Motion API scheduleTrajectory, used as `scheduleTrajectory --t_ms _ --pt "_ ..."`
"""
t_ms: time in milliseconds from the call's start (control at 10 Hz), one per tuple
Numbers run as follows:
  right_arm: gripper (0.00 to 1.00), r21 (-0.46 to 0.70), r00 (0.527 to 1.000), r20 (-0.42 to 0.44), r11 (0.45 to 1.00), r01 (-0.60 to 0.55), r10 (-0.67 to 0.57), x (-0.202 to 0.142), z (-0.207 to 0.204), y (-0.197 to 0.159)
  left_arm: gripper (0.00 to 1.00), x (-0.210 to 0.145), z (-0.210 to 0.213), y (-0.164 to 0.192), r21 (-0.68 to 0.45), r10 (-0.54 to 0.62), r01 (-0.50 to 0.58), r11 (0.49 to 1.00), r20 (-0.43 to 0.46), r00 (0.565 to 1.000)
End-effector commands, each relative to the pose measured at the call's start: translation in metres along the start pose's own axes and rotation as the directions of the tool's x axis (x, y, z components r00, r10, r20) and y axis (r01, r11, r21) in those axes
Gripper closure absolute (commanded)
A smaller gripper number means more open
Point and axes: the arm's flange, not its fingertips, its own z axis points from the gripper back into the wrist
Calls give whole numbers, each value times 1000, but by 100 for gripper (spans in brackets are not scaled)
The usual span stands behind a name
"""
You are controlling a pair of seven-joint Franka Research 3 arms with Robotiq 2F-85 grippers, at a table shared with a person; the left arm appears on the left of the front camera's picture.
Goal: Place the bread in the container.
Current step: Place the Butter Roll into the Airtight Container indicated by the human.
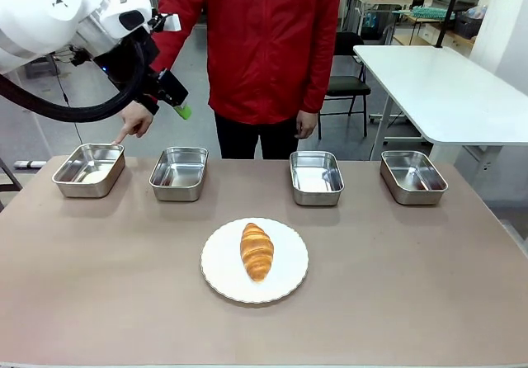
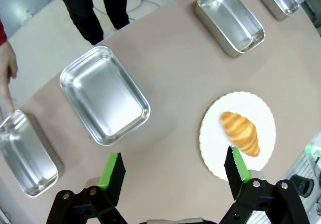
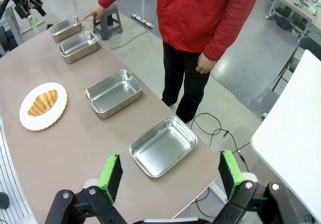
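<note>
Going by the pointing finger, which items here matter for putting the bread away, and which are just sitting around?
Part of the job:
- croissant
- far-left tray, which the person's finger points at
- open left end effector

Just there:
- white plate
- other three trays

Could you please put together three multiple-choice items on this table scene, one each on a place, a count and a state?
1. Where does the croissant lie?
A. on the round white plate
B. in a steel tray
C. on the bare table

2. How many steel trays stand in the far row?
A. two
B. three
C. four

3. How do the left gripper's jaws stand?
A. shut on the croissant
B. open and empty
C. shut on a tray

Answers: 1 A, the croissant rests at the plate's middle; 2 C, four alike stand along the person's side; 3 B, the green pads stand wide apart with nothing between.
</note>
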Motion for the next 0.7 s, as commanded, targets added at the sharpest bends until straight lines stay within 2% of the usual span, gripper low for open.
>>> scheduleTrajectory --t_ms 0,100,200,500,600 --pt "0 1 1000 2 1000 -2 2 1 0 1 0 4 -18 -32 23 89 -87 996 -55 995" --pt "0 1 1000 2 1000 -2 2 1 0 1 0 12 -37 -62 33 124 -121 992 -96 988" --pt "0 1 1000 2 1000 -2 2 1 0 1 0 18 -59 -89 74 208 -198 977 -159 965" --pt "0 1 1000 2 1000 -2 2 1 0 1 0 11 -110 -131 179 436 -402 898 -237 868" --pt "0 1 1000 2 1000 -2 2 1 0 1 0 3 -134 -146 213 472 -426 879 -257 844"
